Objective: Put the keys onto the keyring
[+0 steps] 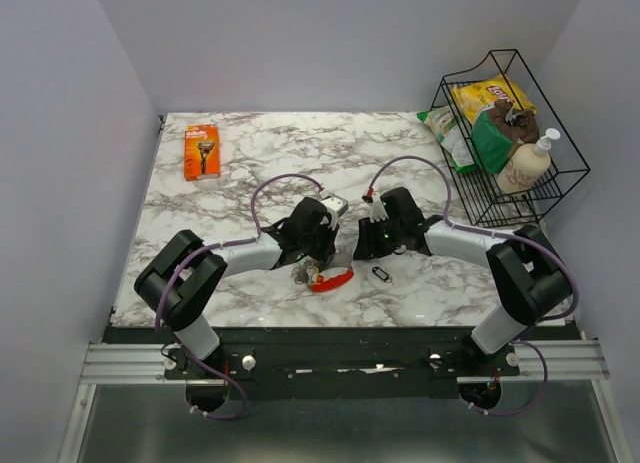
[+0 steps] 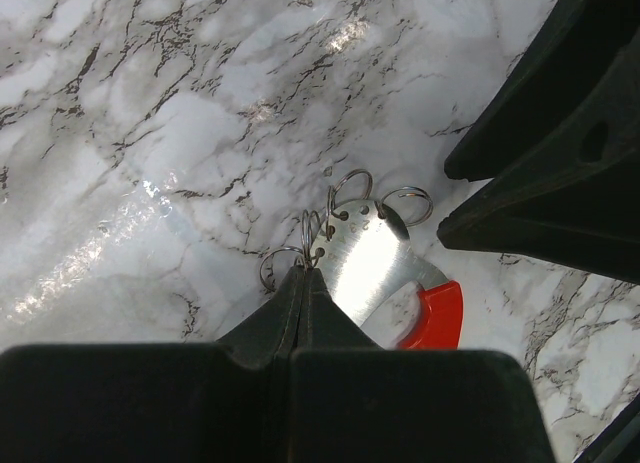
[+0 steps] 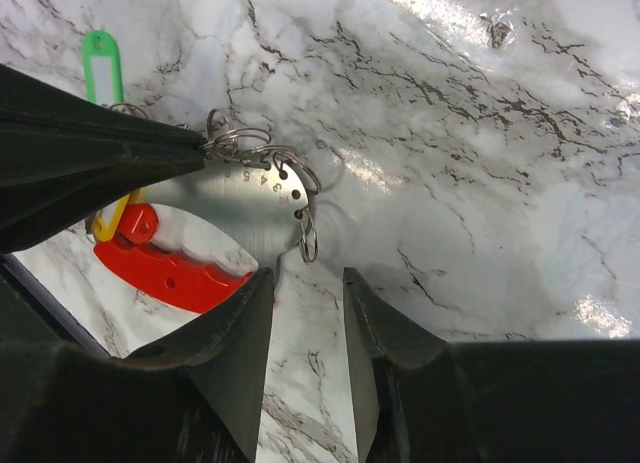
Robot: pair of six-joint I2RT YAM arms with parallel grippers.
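The keyring lies on the marble near the front: a silvery plate (image 2: 365, 263) with several small wire rings, a red curved handle (image 3: 170, 273), and green (image 3: 100, 68) and yellow (image 3: 110, 218) heads. My left gripper (image 2: 305, 273) is shut on one wire ring at the plate's edge. My right gripper (image 3: 307, 275) is open, its tips just short of another small ring (image 3: 308, 238) hanging from the plate, with nothing between them. A tiny black oblong key tag lies alone on the marble right of the bunch.
An orange razor pack (image 1: 201, 150) lies at the back left. A black wire basket (image 1: 570, 173) with snack bags and a pump bottle stands at the back right. White walls close in the table on three sides.
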